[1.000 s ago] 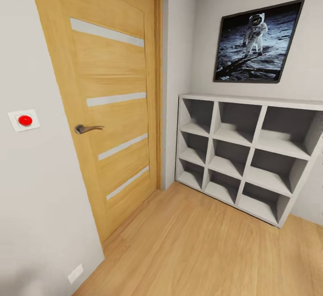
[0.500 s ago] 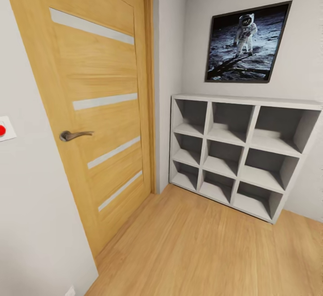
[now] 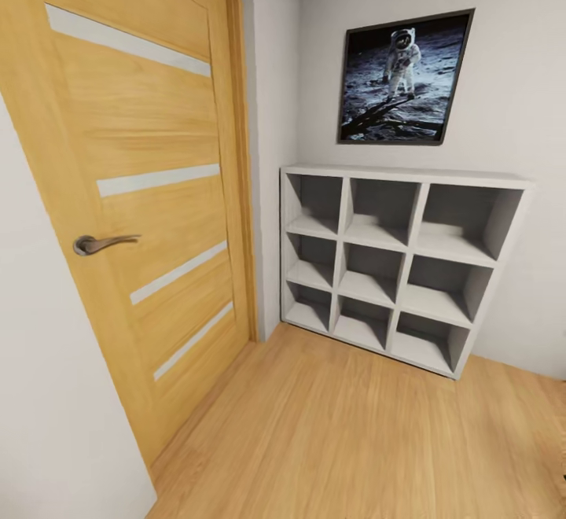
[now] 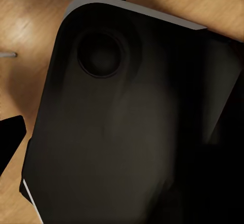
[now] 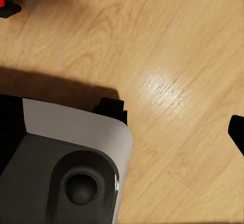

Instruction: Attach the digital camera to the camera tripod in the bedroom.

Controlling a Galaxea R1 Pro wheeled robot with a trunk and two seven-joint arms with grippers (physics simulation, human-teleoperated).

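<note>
I am in the bedroom, facing a wooden door (image 3: 141, 189) and grey cubby shelves (image 3: 393, 259) on the light wood floor (image 3: 346, 440). Only a leg's tip of the camera tripod is in view, at the left edge of the left wrist view. At the edge of the right wrist view a small black thing with a red spot (image 5: 4, 4) peeks in above the floor; too little of it shows to tell whether it is the digital camera. One black fingertip (image 4: 9, 137) of my left gripper shows beside my dark base (image 4: 132, 122). One black fingertip (image 5: 237, 131) of my right gripper hangs over bare floor.
The door is closed, with a metal handle (image 3: 98, 244) at the left. All the shelf cubbies hold nothing. A framed astronaut picture (image 3: 401, 79) hangs on the grey wall above them. My base's grey-edged corner (image 5: 71, 158) lies under the right arm. Open floor stretches ahead.
The head camera has swung to the right: door and shelves have slid left in the picture, and the red wall button has left the view.
</note>
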